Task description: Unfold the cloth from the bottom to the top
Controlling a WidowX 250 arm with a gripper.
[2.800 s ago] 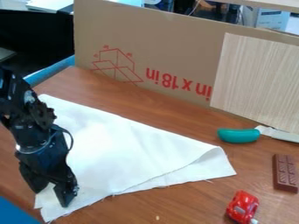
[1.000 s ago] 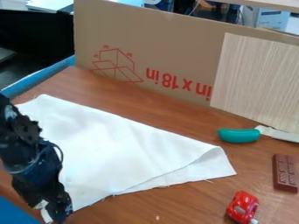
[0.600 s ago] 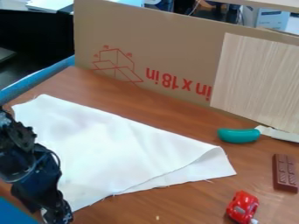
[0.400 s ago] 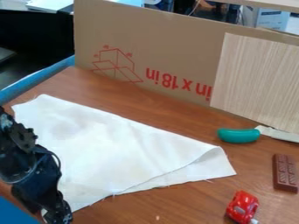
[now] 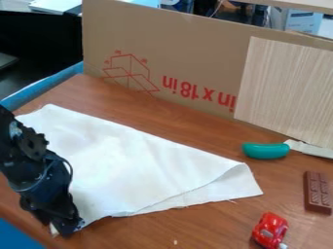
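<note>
Cloth (image 5: 143,168) lay folded on the table (image 5: 195,226), near-left corner pinched between narrowed fingers (image 5: 69,225). Step likely wanted a firm grip on the top layer only, modest lift, then slow, even draw toward the far edge.

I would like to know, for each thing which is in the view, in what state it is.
White cloth: still partly folded, a lower layer showing at right.
Gripper: low at the cloth's near-left corner.
Chocolate bar: lying flat, uncovered.
Green toy: lying lengthwise on the table.
Red toy car: uncovered; whether on its wheels, I cannot tell.
Cardboard: standing upright.
</note>
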